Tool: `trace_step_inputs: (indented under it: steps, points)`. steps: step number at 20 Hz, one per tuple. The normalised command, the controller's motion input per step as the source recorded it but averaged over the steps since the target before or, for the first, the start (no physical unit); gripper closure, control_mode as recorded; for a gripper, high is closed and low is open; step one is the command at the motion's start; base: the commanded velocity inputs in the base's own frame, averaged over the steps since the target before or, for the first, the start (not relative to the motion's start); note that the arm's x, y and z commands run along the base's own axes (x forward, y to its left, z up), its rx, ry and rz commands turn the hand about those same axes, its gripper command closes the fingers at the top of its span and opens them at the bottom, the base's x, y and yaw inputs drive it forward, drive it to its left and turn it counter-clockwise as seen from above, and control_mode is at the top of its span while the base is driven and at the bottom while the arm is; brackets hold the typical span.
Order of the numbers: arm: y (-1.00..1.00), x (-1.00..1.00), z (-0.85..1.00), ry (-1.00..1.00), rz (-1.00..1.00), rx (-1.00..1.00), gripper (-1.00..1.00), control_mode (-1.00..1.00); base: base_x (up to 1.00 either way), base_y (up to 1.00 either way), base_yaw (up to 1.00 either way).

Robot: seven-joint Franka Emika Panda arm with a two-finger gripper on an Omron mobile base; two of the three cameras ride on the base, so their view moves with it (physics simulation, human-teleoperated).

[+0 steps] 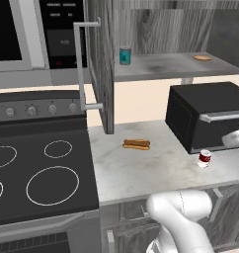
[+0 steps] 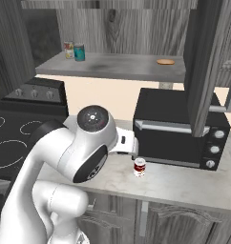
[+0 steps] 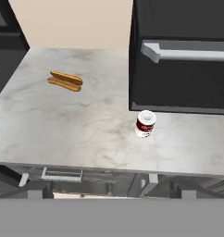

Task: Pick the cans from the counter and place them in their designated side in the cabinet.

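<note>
**Hand view: red can next, teal can already shelved**

Hand view looks down on the red can (image 3: pixel 145 123), upright on the counter (image 3: pixel 77 134), ahead of the gripper and slightly to its right, just in front of the black oven (image 3: pixel 178 69). Nothing is held; the jaws stand fully apart. The hot dog (image 3: pixel 65 81) lies farther off to the gripper's left, well clear of the can. Up in the cabinet (image 1: pixel 104 64), the teal can (image 1: pixel 125 55) stands on the shelf (image 1: pixel 171 64), so one placement looks finished. By my judgement, the step in hand is the approach to the red can: descend, centre the open jaws around it without nudging the oven, then close.
</note>
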Motion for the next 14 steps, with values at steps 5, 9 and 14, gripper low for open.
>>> trace_step_inputs:
  steps: [5, 9, 14]
  points:
    - [-0.10, 0.00, -0.17, 0.00, 0.02, -0.04, -1.00, -1.00, 0.00, 0.00, 0.00]
    - [-0.13, 0.00, -0.14, 0.00, 0.01, -0.06, -1.00, -1.00, 0.00, 0.00, 0.00]
    - [-0.12, 0.00, -0.11, 0.00, 0.01, -0.06, -1.00, -1.00, 0.00, 0.00, 0.00]
